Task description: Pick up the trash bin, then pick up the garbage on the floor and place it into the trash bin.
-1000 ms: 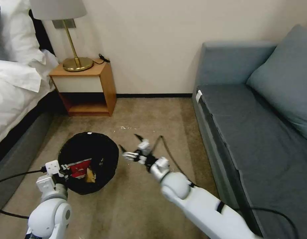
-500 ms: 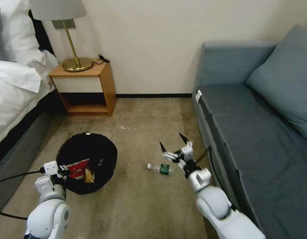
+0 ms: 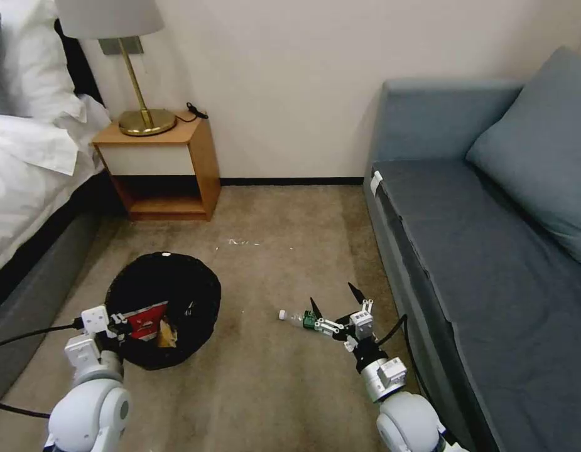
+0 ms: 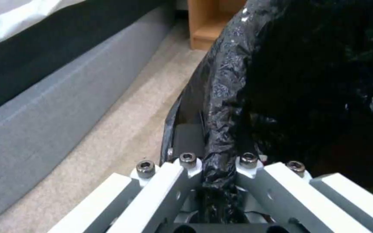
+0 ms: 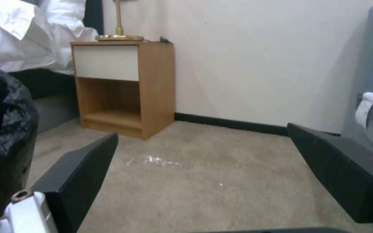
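While the left gripper (image 3: 117,326) clamps the black-lined round trash bin (image 3: 164,301), the right gripper (image 3: 334,300), fingers apart, hovers above the clear green-labelled plastic bottle (image 3: 298,318), unbinned on the floor.

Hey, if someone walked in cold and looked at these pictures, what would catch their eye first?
Probably the trash bin, a black-bagged bucket on the carpet near the bed, with the left claw pinching its rim and a red-white packet showing inside. Next, the right claw, open well above the carpet by the sofa, near a clear green-labelled plastic bottle lying on its side.
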Tool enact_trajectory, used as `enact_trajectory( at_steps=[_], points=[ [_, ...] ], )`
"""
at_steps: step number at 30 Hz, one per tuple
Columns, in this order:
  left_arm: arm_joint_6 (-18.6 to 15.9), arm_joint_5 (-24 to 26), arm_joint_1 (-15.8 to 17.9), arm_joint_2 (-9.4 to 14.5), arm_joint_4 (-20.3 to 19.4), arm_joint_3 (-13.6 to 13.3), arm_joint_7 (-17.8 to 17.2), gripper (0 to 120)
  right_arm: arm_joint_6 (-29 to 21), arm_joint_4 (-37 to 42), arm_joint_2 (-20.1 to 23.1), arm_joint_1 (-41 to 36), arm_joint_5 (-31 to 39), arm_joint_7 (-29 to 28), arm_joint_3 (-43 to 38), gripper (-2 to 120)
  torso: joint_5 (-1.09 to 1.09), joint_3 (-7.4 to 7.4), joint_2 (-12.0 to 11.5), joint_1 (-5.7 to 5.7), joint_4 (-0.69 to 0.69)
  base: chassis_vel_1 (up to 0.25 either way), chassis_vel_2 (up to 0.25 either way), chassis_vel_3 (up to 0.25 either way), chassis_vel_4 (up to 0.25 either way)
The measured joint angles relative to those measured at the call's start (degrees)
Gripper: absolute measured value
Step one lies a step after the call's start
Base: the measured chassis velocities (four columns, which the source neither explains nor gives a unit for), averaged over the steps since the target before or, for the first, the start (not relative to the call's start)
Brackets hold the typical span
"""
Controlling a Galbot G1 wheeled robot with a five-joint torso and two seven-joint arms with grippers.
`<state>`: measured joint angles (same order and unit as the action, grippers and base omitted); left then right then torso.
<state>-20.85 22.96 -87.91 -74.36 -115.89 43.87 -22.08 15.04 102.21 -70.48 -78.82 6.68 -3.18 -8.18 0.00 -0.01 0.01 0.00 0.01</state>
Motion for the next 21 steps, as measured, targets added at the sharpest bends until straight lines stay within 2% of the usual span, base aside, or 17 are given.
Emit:
enact_trajectory(
  at_steps=[21],
  points=[
    [0.1,1.0,0.4,0.6,0.6,0.0,0.0,3,-0.5,-2.0,-0.5,3.1,-0.6,1.0,1.5,100,0.00,0.01,0.0,-0.01,-0.01,-0.101,0.104,0.103,-0.106]
  ],
)
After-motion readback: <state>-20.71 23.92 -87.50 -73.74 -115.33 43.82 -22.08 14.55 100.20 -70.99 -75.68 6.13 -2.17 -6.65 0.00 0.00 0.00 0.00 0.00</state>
